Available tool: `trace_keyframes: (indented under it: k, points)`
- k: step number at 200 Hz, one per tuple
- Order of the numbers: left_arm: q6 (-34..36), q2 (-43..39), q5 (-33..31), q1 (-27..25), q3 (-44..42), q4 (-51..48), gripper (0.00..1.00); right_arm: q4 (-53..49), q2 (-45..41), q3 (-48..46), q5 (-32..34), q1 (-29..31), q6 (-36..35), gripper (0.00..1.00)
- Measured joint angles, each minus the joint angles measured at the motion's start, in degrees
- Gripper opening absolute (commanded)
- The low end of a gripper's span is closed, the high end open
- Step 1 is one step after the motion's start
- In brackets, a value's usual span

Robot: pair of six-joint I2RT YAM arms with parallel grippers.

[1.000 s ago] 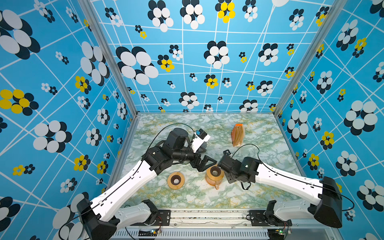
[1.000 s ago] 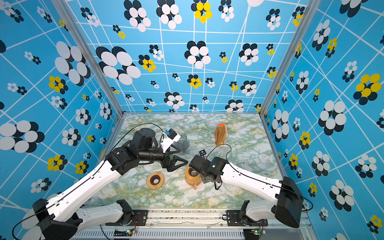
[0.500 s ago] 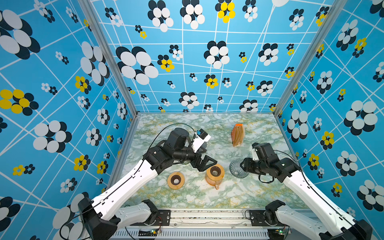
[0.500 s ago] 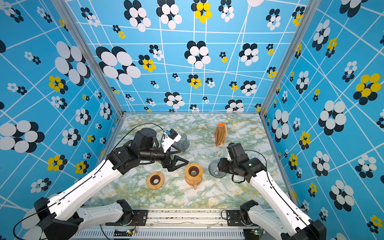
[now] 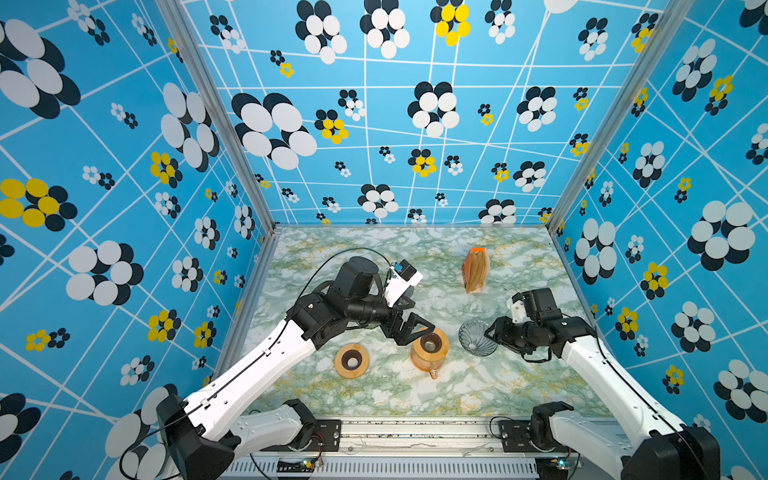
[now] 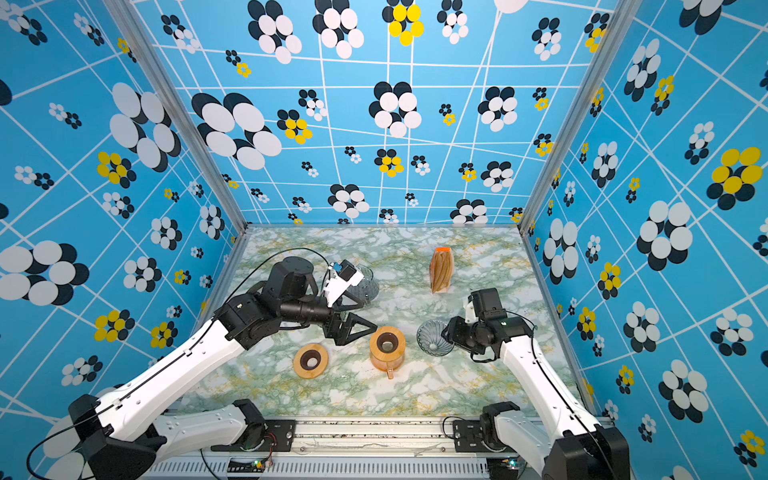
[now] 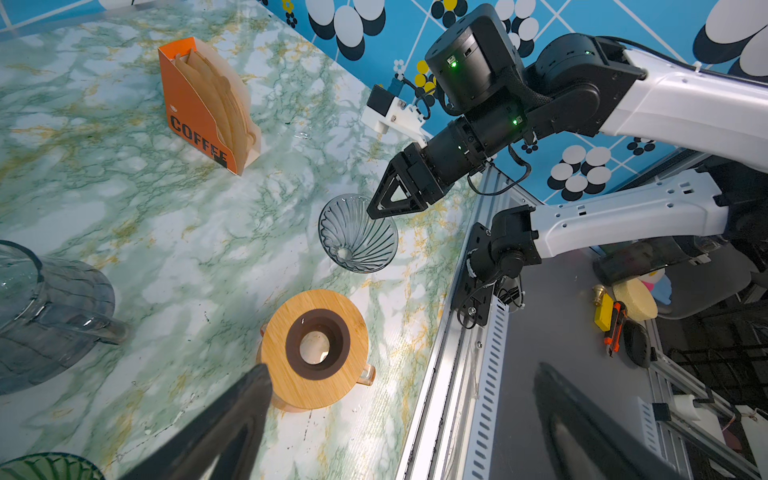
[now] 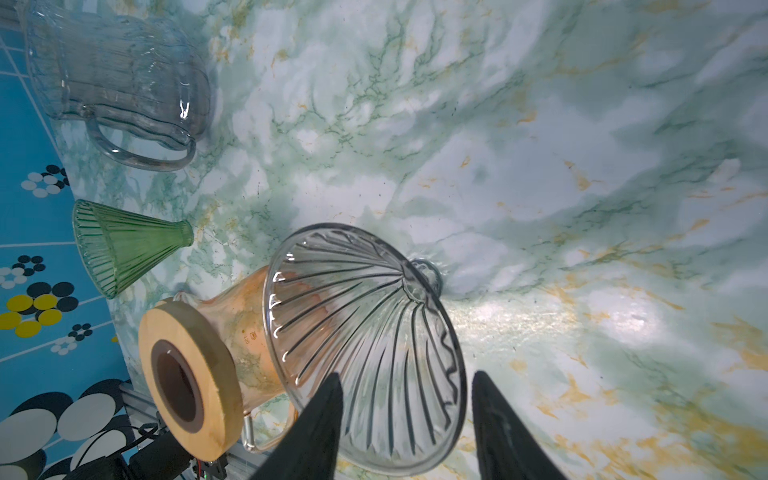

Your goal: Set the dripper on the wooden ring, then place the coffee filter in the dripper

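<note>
Left fingers are spread wide with nothing between them. I have them hovering over the orange glass carafe with its wooden collar, near the centre of the tabletop. Right fingers are part-way apart and straddle the rim of the clear glass dripper. One finger lies across its mouth and the other sits just outside the wall with a sliver of gap, so I read no clamp. The dripper stands upright, narrow end on the tabletop, just right of the carafe in both top views. Paper coffee filters stand fanned in the orange holder marked COFFEE, at the back just right of centre, well apart from both arms. A loose wooden ring lies left of the carafe. A green glass dripper stands on its narrow end.
</note>
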Motion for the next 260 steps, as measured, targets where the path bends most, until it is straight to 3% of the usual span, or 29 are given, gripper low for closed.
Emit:
trace_keyframes:
  k: [55, 88, 165, 260]
  points:
    - [1.4, -0.1, -0.3, -0.2, -1.2, 1.3, 0.99, 3.0, 0.5, -2.1, -3.8, -2.9, 0.2, 0.46]
    - [1.4, -0.2, -4.4, -2.4, -1.5, 2.4, 0.99, 4.1, 0.5, -2.1, -5.9, -6.4, 0.2, 0.45]
    - [0.4, -0.1, -13.4, -7.5, -1.5, 2.4, 0.99, 5.7, 3.8, -3.0, -8.1, -6.5, 0.2, 0.37]
    - [-1.8, -2.8, -15.2, -7.6, -4.6, 3.0, 0.99, 5.9, 9.6, -3.0, -8.4, -6.6, -0.1, 0.33]
